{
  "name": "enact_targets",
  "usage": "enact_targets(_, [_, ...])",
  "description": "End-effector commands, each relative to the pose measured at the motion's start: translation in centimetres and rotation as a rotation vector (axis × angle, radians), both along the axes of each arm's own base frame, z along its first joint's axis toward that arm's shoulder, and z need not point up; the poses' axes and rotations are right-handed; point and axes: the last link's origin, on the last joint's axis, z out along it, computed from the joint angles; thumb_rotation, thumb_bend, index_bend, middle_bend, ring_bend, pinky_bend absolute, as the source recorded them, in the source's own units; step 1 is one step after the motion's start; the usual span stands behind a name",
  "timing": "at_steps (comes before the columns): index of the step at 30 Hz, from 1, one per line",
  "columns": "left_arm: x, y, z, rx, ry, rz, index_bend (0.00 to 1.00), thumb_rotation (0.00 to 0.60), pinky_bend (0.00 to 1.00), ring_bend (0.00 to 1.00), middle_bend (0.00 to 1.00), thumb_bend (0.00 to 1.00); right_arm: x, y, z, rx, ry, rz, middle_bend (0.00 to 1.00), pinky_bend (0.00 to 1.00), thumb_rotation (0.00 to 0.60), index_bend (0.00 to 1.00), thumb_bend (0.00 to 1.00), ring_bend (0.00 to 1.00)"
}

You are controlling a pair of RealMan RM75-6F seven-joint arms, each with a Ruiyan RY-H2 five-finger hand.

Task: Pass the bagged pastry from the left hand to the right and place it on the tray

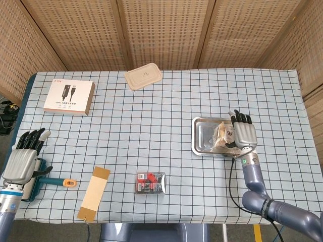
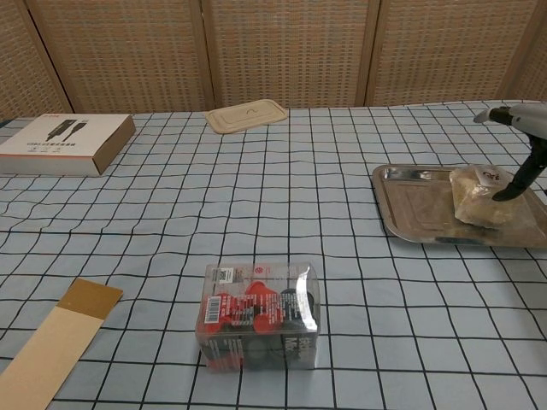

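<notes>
The bagged pastry (image 1: 222, 136) (image 2: 479, 195), a pale lump in clear wrap with a small label, lies on the right part of the steel tray (image 1: 203, 137) (image 2: 417, 205). My right hand (image 1: 243, 132) (image 2: 518, 145) hovers over the tray's right edge with its fingers spread and nothing in its grasp. In the chest view one dark fingertip (image 2: 504, 191) sits right against the bag's right side. Over the table's left edge, my left hand (image 1: 22, 155) is open and empty, visible only in the head view.
A white cable box (image 1: 69, 96) (image 2: 67, 143) lies at the far left and a beige lid (image 1: 144, 76) (image 2: 248, 114) at the far middle. A clear snack pack (image 1: 151, 183) (image 2: 259, 314) and a cardboard strip (image 1: 94, 193) (image 2: 51, 342) lie near the front. A blue-handled tool (image 1: 55, 181) lies beside my left hand.
</notes>
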Motion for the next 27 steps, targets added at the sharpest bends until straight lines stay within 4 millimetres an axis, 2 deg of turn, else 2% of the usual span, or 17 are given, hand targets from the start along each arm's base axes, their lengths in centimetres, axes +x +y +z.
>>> enact_targets(1, [0.0,-0.1,0.1,0.004,-0.002,-0.001,0.0,0.6,0.0,0.0,0.0,0.0,-0.1,1.5,2.1,-0.042,0.032,0.015,0.0,0.0,0.6,0.0,0.13,0.0])
enact_targets(6, [0.0,-0.4,0.4,0.017,-0.003,-0.004,0.0,0.6,0.0,0.0,0.0,0.0,-0.4,4.8,5.0,-0.108,0.045,0.049,0.0,0.0,0.6,0.0,0.13,0.0])
enact_targets(10, [-0.1,-0.8,0.4,0.018,0.001,-0.006,0.0,0.6,0.0,0.0,0.0,0.0,-1.0,7.2,6.4,-0.128,0.055,0.097,0.0,0.0,0.6,0.0,0.13,0.0])
enact_targets(14, [-0.9,-1.3,0.3,0.012,0.004,0.008,0.0,0.6,0.0,0.0,0.0,0.0,-2.8,9.9,6.9,-0.148,0.094,0.176,0.0,0.0,0.6,0.0,0.13,0.0])
enact_targets(19, [-2.2,-1.9,0.4,0.03,0.007,0.023,0.0,0.6,0.0,0.0,0.0,0.0,-4.9,13.0,7.5,-0.194,0.058,0.214,0.0,0.0,0.6,0.0,0.13,0.0])
enact_targets(27, [-3.0,-2.1,0.5,0.057,0.013,0.021,0.0,0.6,0.0,0.0,0.0,0.0,-6.1,15.8,8.4,-0.217,0.047,0.24,0.0,0.0,0.6,0.0,0.13,0.0])
